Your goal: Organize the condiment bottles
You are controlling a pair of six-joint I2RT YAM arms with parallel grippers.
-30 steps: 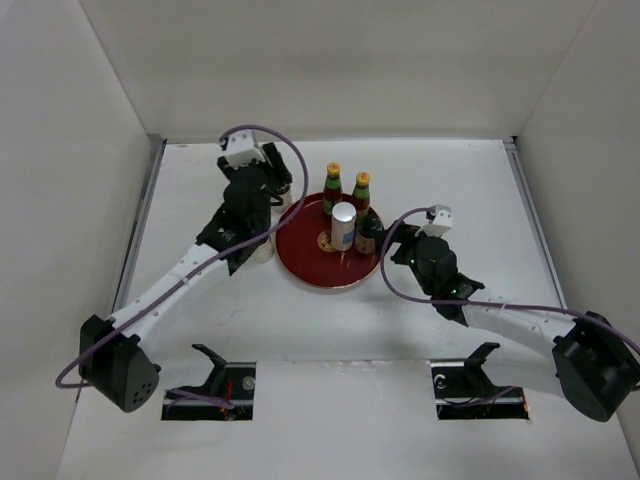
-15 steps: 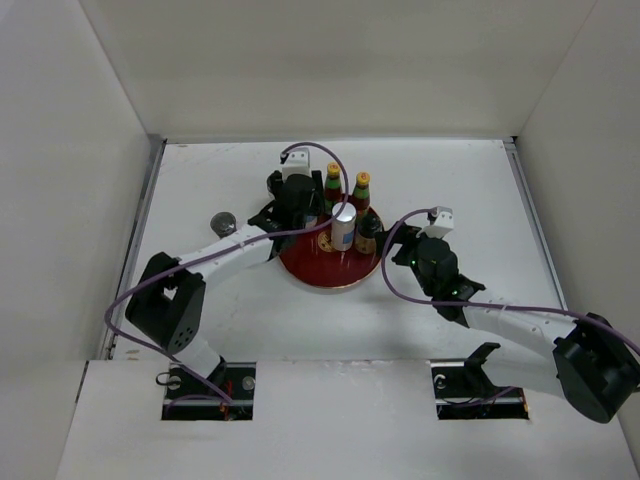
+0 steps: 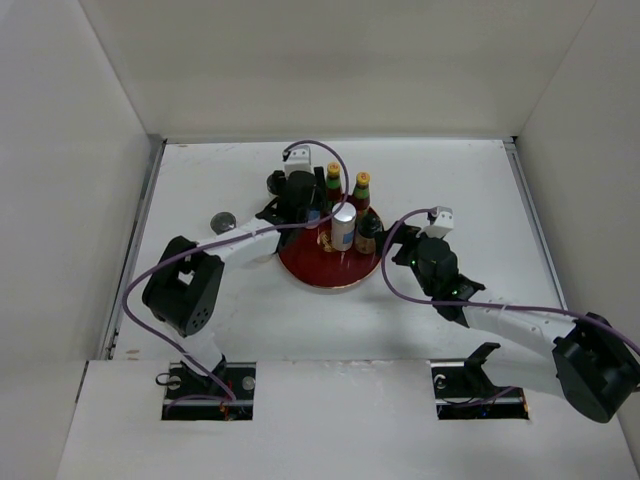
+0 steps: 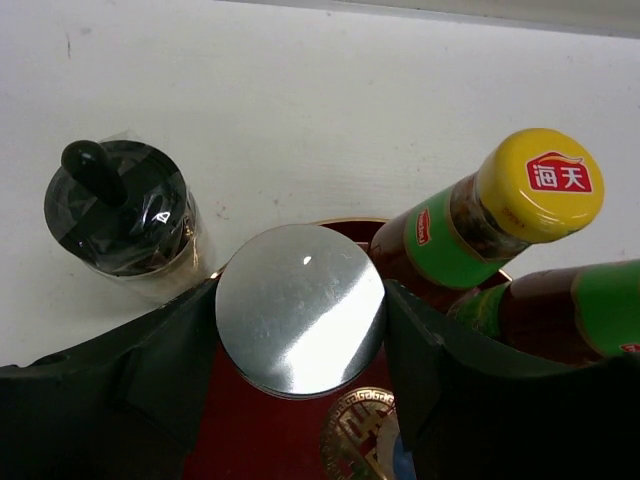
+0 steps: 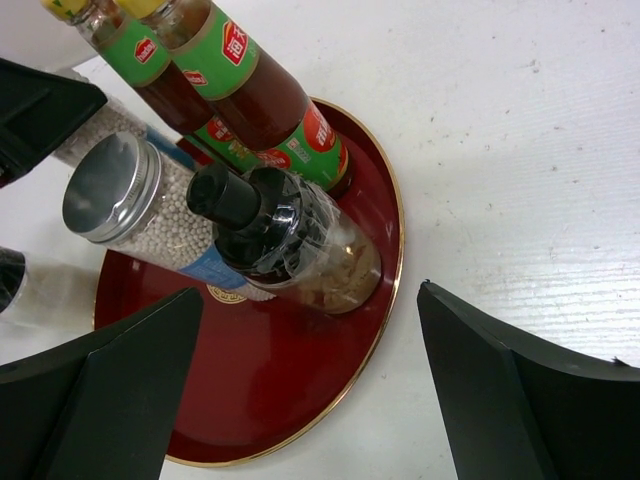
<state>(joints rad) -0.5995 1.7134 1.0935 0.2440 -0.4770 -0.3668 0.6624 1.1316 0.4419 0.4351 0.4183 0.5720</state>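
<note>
The round red tray (image 3: pixel 330 275) holds two yellow-capped sauce bottles (image 3: pixel 347 186), a silver-topped cylinder (image 3: pixel 343 226) and a dark-lidded jar (image 3: pixel 367 237). My left gripper (image 3: pixel 308 213) is opening around a second silver-topped cylinder (image 4: pixel 290 330) over the tray's (image 4: pixel 270 430) back left part. Its fingers (image 4: pixel 170 350) are at both sides. I cannot tell whether the cylinder rests on the tray. My right gripper (image 5: pixel 310 292) is open wide and empty, just right of the jar (image 5: pixel 290 245) at the tray's (image 5: pixel 300 380) right rim. The sauce bottles (image 5: pixel 250 80) stand behind that jar, and the first cylinder (image 5: pixel 125 200) left of it.
Another dark-lidded jar (image 3: pixel 222 222) stands on the white table left of the tray, and it also shows in the left wrist view (image 4: pixel 120 215). White walls enclose the table at the back and both sides. My left forearm (image 3: pixel 240 240) lies along the tray's left side.
My left arm has swung right from the table left of the tray to the tray's back left part, uncovering the jar on the table. The right arm has not moved.
</note>
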